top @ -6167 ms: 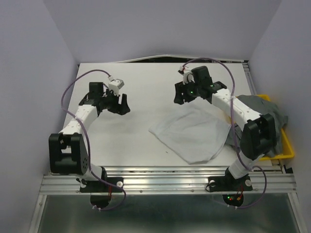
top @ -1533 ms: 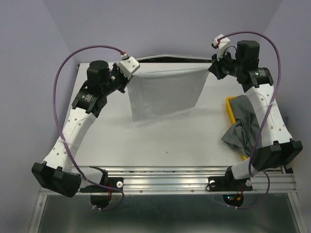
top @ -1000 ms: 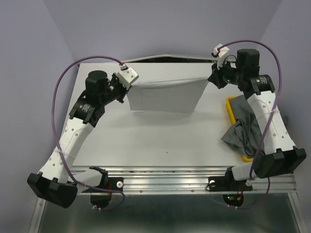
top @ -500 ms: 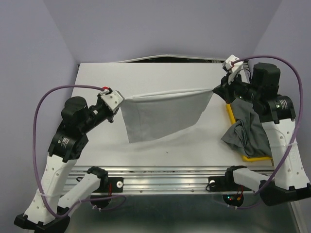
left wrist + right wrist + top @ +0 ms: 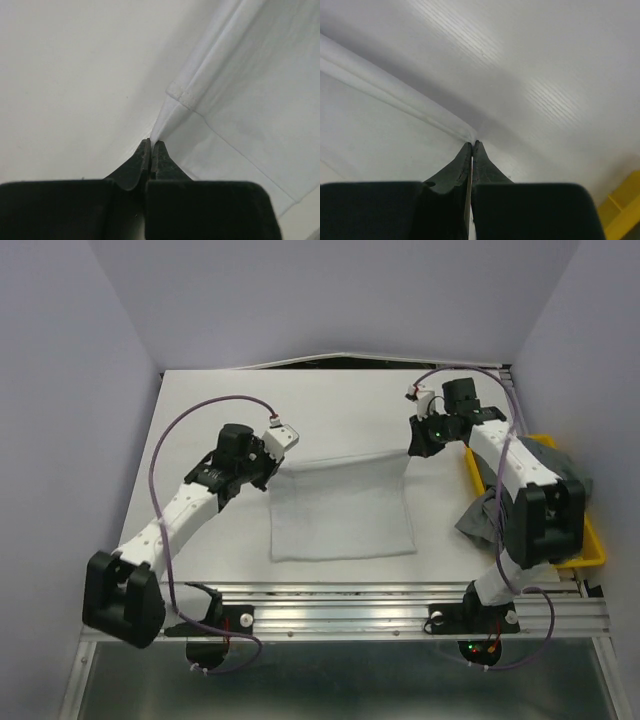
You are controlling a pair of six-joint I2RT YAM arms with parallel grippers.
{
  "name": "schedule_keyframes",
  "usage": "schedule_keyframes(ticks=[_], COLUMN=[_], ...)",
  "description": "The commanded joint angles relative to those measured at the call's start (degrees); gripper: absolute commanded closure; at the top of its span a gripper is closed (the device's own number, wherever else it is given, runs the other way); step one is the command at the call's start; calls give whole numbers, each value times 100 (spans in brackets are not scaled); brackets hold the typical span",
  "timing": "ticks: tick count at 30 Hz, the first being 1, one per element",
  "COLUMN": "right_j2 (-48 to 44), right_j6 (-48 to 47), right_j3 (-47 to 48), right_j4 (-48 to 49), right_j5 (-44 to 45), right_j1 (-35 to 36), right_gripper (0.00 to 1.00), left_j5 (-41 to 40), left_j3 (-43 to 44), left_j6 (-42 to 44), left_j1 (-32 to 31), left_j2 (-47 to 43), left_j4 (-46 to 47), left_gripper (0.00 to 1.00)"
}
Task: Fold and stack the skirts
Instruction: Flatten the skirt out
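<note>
The white skirt (image 5: 342, 508) hangs from both grippers down to the middle of the table, its waistband edge at the far side. My left gripper (image 5: 270, 468) is shut on the skirt's far left corner; in the left wrist view that gripper (image 5: 151, 145) pinches the hemmed corner of the white skirt (image 5: 240, 90). At the far right corner my right gripper (image 5: 412, 447) is likewise shut on the cloth, and the right wrist view shows this gripper (image 5: 472, 145) clamped on the band of the white skirt (image 5: 380, 125). Grey skirts (image 5: 510, 495) lie heaped at the right.
A yellow tray (image 5: 585, 545) sits at the table's right edge under the grey heap, which spills over its near left side. Purple walls close in the back and sides. The metal rail (image 5: 340, 610) runs along the near edge.
Both arms have lowered the white skirt from hanging stretched in the air until its lower part rests on the table, the grippers coming down while keeping hold of its corners.
</note>
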Motion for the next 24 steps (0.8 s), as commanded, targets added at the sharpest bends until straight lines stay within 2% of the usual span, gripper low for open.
schedule_keyframes(ticks=[1, 2, 6, 10, 12, 13, 14, 15, 16, 17, 21, 22, 24], right_j2=[1021, 1270, 2368, 2809, 3073, 3143, 3257, 3293, 3302, 3311, 3276, 3285, 3311], right_j6=[195, 247, 396, 520, 634, 712, 748, 801, 801, 766, 617, 599, 511], right_j3=[335, 476, 1318, 1733, 2023, 2128, 2312, 2392, 2454, 2507, 2674, 2770, 2858], right_j4=[985, 1030, 1223, 1382, 1382, 1365, 1330, 1303, 1277, 1242, 1075, 987, 899], right_j5=[330, 356, 549, 699, 761, 822, 831, 883, 954, 963, 998, 981, 841], right_j1=[-47, -47, -47, -47, -47, -47, 5, 5, 5, 5, 5, 5, 5], right_gripper=[99, 99, 99, 99, 86, 74, 45, 35, 33, 33, 32, 32, 31], left_j5=[-1123, -1230, -1354, -1266, -1240, -1275, -1258, -1257, -1266, -1205, -898, -619, -432], left_j3=[-71, 42, 719, 1527, 1941, 2090, 2309, 2389, 2460, 2556, 2592, 2618, 2689], left_j6=[-281, -282, -282, -334, -326, -343, -352, -369, -413, -448, -308, -212, 7], left_j1=[73, 134, 363, 574, 636, 653, 671, 680, 715, 732, 785, 794, 846], left_j2=[909, 1338, 2395, 3309, 3732, 3863, 4056, 4119, 4172, 4216, 4164, 4146, 4094], left_j4=[1398, 1739, 2006, 2015, 1910, 1849, 1787, 1752, 1673, 1629, 1461, 1218, 1014], left_gripper=[99, 99, 99, 98, 93, 89, 79, 74, 72, 63, 53, 43, 39])
